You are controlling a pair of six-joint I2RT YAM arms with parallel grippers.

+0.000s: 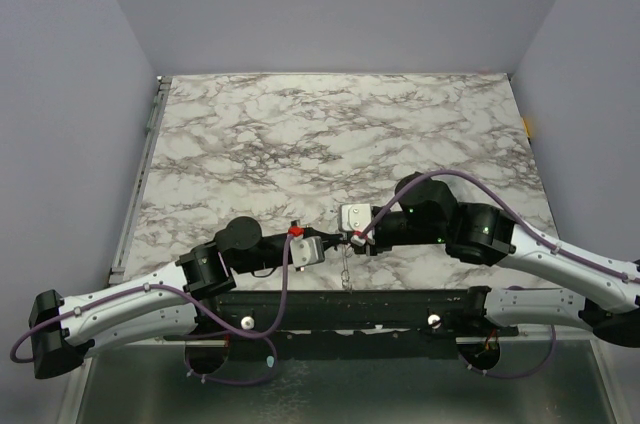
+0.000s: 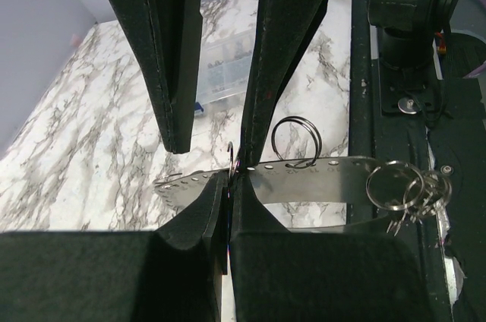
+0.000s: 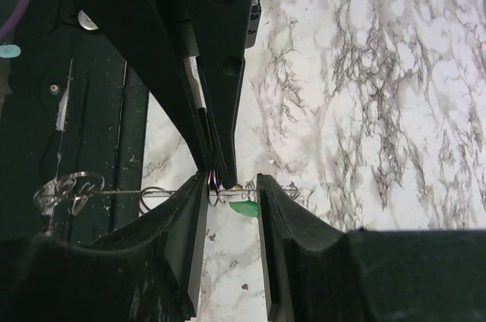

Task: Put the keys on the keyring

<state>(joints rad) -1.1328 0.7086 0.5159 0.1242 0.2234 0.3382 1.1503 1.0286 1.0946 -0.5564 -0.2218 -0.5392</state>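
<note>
- Top external: the step in hand looks like a left-to-right handover of the keyring point(image 1: 345, 266), which hangs as a thin grey line over the middle of the near edge of the tabletop point(image 1: 330, 134). Both arms reach inward with elbows out. The left end effector point(image 1: 322, 247) and right end effector point(image 1: 352, 237) meet tip to tip.
- Left wrist: the left end effector is clamped shut on the keyring's flat band and holds it off the tabletop. A small split ring point(image 2: 296, 140) stands up through the band. A cluster of rings point(image 2: 406, 185) hangs at one end. The right arm's fingers come down from above, spread apart. A clear box point(image 2: 224, 71) lies on the tabletop behind.
- Right wrist: the right end effector's jaws stand apart with the green key point(image 3: 244, 206) in the gap, not visibly pinched. I cannot make out the other keys.
- Next move, as a judgement: close the right end effector on the keyring's band, then open the left to let go. Alignment must be fine.
</note>
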